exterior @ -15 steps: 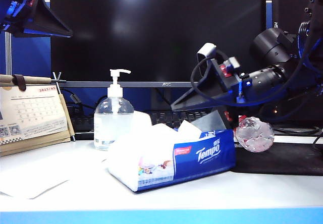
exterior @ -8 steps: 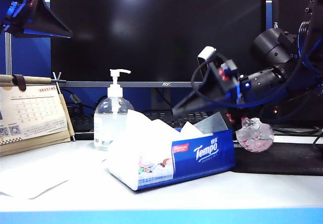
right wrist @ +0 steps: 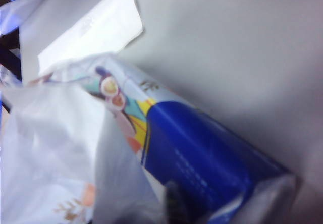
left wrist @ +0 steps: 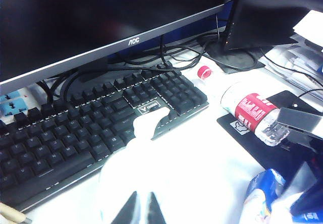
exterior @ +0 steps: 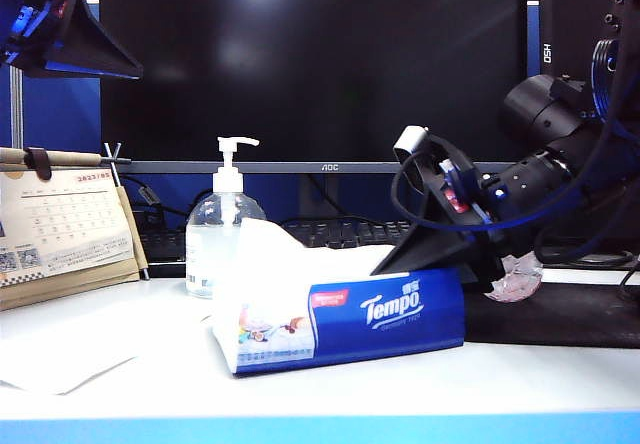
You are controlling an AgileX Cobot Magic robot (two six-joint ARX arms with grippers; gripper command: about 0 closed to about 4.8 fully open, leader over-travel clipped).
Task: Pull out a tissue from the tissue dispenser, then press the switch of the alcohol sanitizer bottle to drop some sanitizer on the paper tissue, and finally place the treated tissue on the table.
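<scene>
Standing on white table [exterior: 560,379]: blue tissue dispenser [exterior: 385,314] centre, alcohol sanitizer bottle [exterior: 222,226] at 10 o'clock from it. Right gripper [exterior: 400,259] slants down onto dispenser top, opening unclear. Left gripper [exterior: 85,49] raised at 10 o'clock, opening unclear.

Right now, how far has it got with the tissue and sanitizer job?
Nothing is finished yet. The right gripper is down at the top of the tissue dispenser, apparently closing on a tissue that has not come free of the pack. The left gripper waits raised, off to the left. Left to do: pulling it out, pressing the switch of the alcohol sanitizer bottle, laying it on the table.
</scene>
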